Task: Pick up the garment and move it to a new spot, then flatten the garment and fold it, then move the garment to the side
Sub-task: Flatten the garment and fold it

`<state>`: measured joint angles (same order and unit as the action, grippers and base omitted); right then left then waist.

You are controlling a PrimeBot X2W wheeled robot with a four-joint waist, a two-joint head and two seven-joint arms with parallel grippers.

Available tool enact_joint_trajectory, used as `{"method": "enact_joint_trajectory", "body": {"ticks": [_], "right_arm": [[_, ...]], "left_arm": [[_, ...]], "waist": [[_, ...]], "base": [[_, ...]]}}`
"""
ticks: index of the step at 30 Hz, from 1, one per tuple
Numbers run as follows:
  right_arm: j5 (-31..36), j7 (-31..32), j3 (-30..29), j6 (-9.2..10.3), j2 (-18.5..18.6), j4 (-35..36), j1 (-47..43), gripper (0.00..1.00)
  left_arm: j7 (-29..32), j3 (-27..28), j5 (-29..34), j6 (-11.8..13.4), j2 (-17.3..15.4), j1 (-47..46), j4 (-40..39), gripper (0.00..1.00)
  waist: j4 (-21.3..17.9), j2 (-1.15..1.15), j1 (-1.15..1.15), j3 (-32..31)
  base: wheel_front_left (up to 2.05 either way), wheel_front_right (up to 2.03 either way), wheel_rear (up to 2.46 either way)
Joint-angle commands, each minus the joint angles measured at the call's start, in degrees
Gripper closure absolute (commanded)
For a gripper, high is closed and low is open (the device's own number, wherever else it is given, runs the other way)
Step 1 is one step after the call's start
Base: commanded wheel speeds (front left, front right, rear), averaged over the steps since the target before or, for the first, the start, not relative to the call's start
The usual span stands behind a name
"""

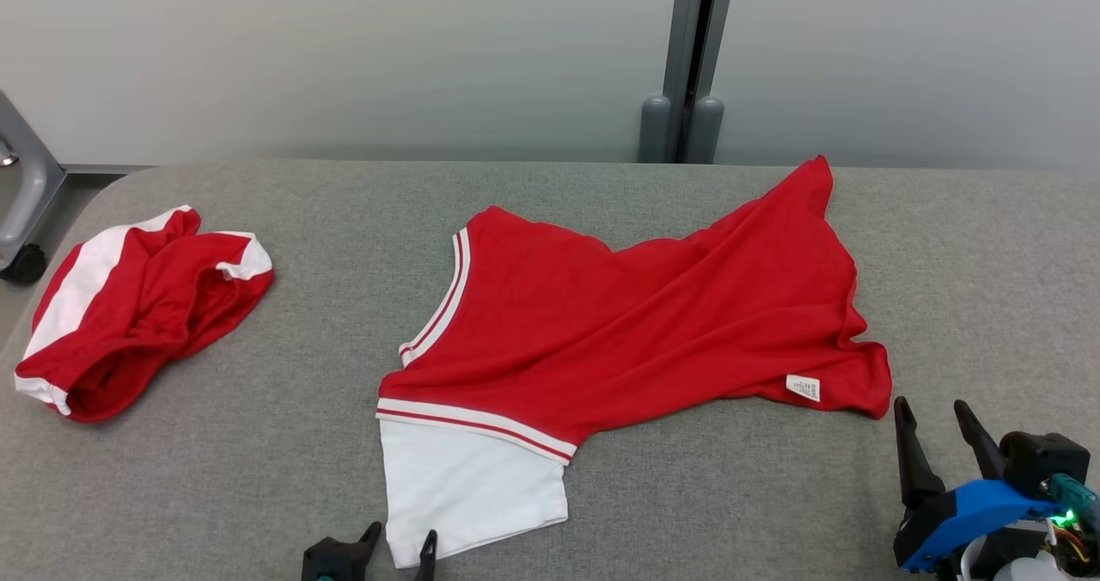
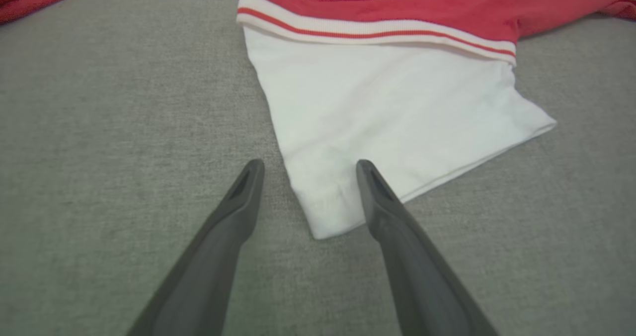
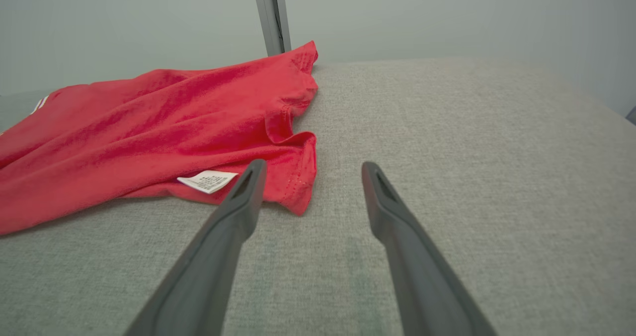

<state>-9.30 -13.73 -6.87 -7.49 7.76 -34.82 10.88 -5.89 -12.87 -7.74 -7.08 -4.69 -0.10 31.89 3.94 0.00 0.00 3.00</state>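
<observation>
Shirt (image 1: 619, 332): red, white sleeve (image 1: 468, 486); mid-table, partly spread, creased.
Left gripper (image 1: 402, 531): jaws apart, empty, sleeve corner between them; likely staged for grasp.
Right gripper (image 1: 930, 403): released, empty, just beside hem corner near label (image 1: 803, 387); likely staged to pull flat.
Second shirt (image 1: 137, 306): bunched, far left.
Table (image 1: 301, 220): grey fabric.
Wall (image 1: 344, 48): pale; grey post (image 1: 687, 48).

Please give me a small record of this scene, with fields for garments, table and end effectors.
table: grey cloth surface
shirt: red, wrinkled, spread at centre
sleeve: white, flat, toward the robot
label: white, at the shirt's right edge
second garment: red and white, bunched, far left
left end effector: open, astride the sleeve corner
right end effector: open, empty, beside the shirt's near right corner
</observation>
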Motion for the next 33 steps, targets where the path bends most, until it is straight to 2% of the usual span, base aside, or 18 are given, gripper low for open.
{"method": "enact_joint_trajectory", "body": {"ticks": [1, 13, 15, 16, 33], "right_arm": [[-0.4, -0.5, 0.3, -0.01, 0.6, -0.9, 1.2, 0.0], [-1.5, -1.4, 1.5, -0.01, 0.9, -4.6, 3.2, 0.0], [-1.7, -1.4, 1.9, -0.01, 1.0, -5.7, 3.5, 0.0], [-1.7, -1.4, 2.2, -0.01, 1.2, -6.3, 3.8, 0.0], [-4.7, -1.5, 6.1, -0.01, 3.1, -16.4, 11.9, 0.0]], "left_arm": [[0.7, -0.7, -0.9, -0.3, 0.1, -0.7, 0.1, 0.0], [1.6, -4.3, -5.0, -0.6, 0.0, -2.7, 0.7, 0.0], [1.2, -4.5, -5.5, -0.5, 0.0, -3.1, 1.3, 0.71], [1.0, -4.7, -5.8, -0.5, 0.0, -3.5, 1.7, 1.0], [-3.2, -5.7, -6.8, -0.1, -0.6, -7.7, 3.2, 1.0]], "waist": [[0.0, 0.0, 0.0, 0.2], [-0.7, 0.0, 0.0, 1.3], [-0.9, 0.0, 0.0, 1.5], [-1.0, 0.0, 0.0, 1.6], [1.7, 0.0, 0.0, 5.0]], "base": [[0.0, 0.0, 0.0], [0.0, 0.0, 0.0], [0.0, 0.0, 0.0], [0.0, 0.0, 0.0], [0.0, 0.0, 0.0]]}}
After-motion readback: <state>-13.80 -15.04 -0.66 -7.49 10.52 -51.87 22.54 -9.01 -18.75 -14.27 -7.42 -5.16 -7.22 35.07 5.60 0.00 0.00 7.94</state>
